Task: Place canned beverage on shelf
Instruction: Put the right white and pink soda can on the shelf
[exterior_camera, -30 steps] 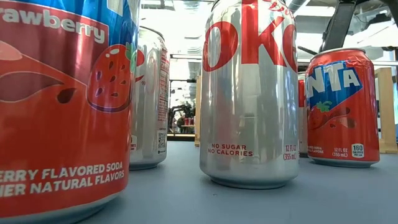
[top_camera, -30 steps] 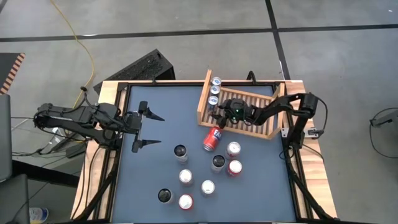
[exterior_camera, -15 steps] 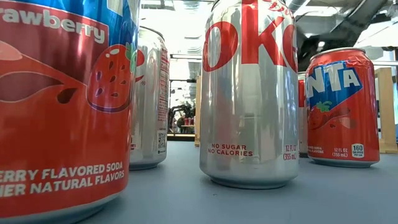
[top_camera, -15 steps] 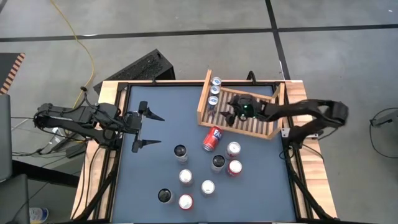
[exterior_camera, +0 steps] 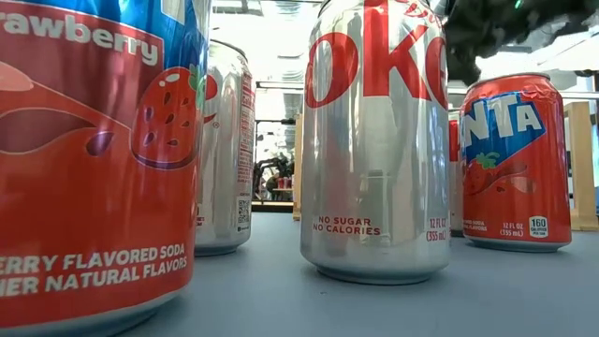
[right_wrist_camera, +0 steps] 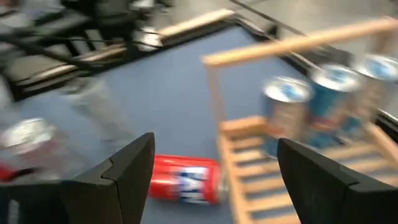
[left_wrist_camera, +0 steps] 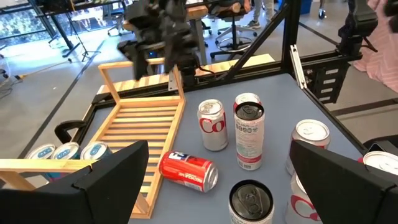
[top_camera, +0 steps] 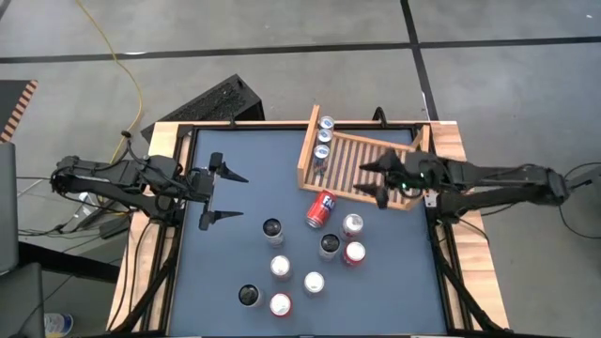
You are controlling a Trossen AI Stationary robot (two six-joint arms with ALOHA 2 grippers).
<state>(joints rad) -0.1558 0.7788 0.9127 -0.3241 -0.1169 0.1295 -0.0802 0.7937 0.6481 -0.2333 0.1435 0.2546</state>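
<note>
Three blue cans [top_camera: 323, 137] stand in a row inside the shelf [top_camera: 406, 200], against its left side board (the slatted base beside them is bare). The shelf sits at the far right of the bench [top_camera: 235, 263]. One red can [top_camera: 321, 208] lies on its side on the bench, just outside the shelf's near edge. Eight more cans [top_camera: 314, 283] stand upright on the bench nearer the front, some silver-topped, some dark-topped.

The right gripper [top_camera: 384, 181] hangs over the right part of the shelf, fingers apart and holding nothing; the right wrist view shows the fallen red can and the blue cans between its fingers [right_wrist_camera: 118, 177]. The left gripper [top_camera: 225, 196] waits over the left side of the bench, fingers spread wide and empty.
</note>
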